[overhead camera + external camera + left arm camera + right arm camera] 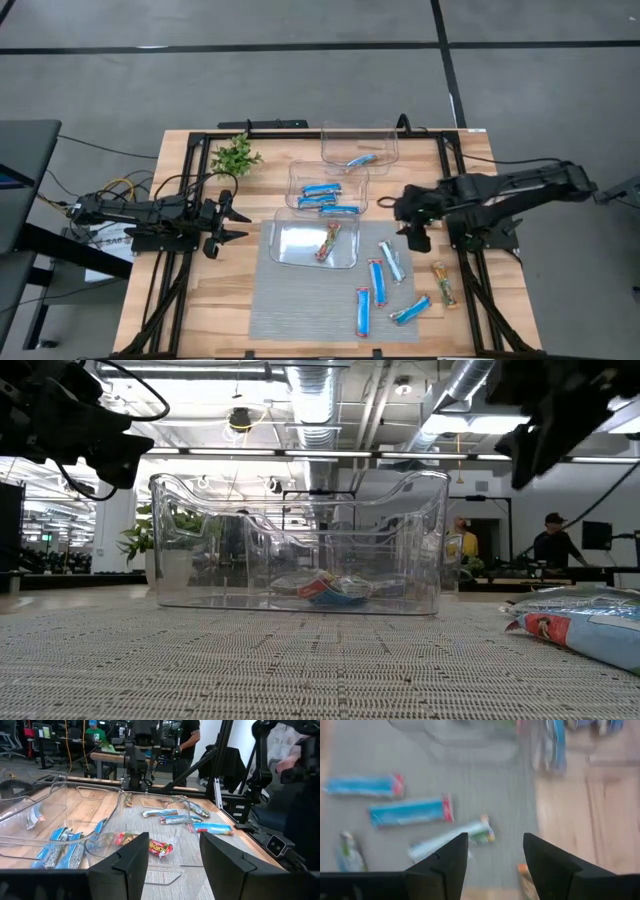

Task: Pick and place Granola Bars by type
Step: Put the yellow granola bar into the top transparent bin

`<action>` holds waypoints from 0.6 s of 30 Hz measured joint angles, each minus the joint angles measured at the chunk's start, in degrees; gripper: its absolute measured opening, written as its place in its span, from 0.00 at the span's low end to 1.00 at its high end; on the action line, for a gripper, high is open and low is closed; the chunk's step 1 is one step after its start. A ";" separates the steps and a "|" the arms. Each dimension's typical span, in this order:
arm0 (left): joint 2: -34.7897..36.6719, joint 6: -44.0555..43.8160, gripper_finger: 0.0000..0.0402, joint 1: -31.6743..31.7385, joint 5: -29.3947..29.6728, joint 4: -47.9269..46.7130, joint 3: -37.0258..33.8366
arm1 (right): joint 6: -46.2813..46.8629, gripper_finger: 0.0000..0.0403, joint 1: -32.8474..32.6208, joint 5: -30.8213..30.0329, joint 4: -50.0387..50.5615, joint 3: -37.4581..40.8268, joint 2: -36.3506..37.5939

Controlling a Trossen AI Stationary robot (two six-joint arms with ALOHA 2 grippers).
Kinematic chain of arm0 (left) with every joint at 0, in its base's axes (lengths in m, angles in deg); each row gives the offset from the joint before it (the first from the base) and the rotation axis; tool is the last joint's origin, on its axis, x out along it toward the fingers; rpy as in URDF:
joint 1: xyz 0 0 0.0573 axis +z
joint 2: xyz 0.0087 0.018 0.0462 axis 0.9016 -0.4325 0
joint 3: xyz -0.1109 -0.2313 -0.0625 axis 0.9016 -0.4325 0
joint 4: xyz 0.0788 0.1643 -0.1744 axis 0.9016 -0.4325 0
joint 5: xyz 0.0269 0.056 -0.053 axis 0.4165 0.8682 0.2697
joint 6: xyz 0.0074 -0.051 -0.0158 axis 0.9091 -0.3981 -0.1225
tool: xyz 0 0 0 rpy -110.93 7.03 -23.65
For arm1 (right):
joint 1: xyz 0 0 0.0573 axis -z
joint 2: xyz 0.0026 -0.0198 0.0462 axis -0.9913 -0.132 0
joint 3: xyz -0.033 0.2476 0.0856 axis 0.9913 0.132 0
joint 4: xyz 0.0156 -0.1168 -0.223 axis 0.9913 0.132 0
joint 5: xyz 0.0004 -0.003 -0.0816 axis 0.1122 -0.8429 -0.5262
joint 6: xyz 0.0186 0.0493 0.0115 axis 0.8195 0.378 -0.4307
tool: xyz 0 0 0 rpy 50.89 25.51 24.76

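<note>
Three clear bins in a staggered row on the wooden tabletop (200, 300). Far bin (359, 145): one pale silvery-blue bar (361, 159). Middle bin (328, 186): several bright blue bars (322, 190). Near bin (315, 240), on the grey mat (300, 310): one red multicolour bar (329, 241).

Unsorted bars on the mat, right of the near bin: two bright blue bars (377, 282) lying lengthwise, one pale bar (391, 261) just beside them, another blue one (411, 310) nearer the front edge. An orange-brown bar (442, 283) lies off the mat on bare wood at right.

Right gripper (413, 222): above the mat, between middle bin and loose bars; jaws apart, nothing held. Left gripper (232, 222): left of the near bin, clear of it, jaws apart, empty.

Small potted plant (234, 156) at far left of the tabletop
</note>
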 joint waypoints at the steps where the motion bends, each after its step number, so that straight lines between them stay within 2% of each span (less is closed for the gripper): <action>1: 0.00 -0.09 0.42 0.00 0.00 0.01 0.00 | -0.15 0.46 0.27 -0.04 1.44 -0.96 -1.94; 5: 0.00 0.02 0.42 0.00 0.00 0.00 0.00 | -0.31 0.46 1.14 -2.05 5.68 -3.82 -8.96; 11: 0.00 0.08 0.42 0.00 0.00 0.00 0.00 | -0.33 0.46 3.40 -8.16 13.58 -6.83 -18.24; 18: 0.00 0.11 0.42 0.00 -0.01 0.00 -0.01 | -0.15 0.46 5.13 -10.04 14.77 -7.35 -25.84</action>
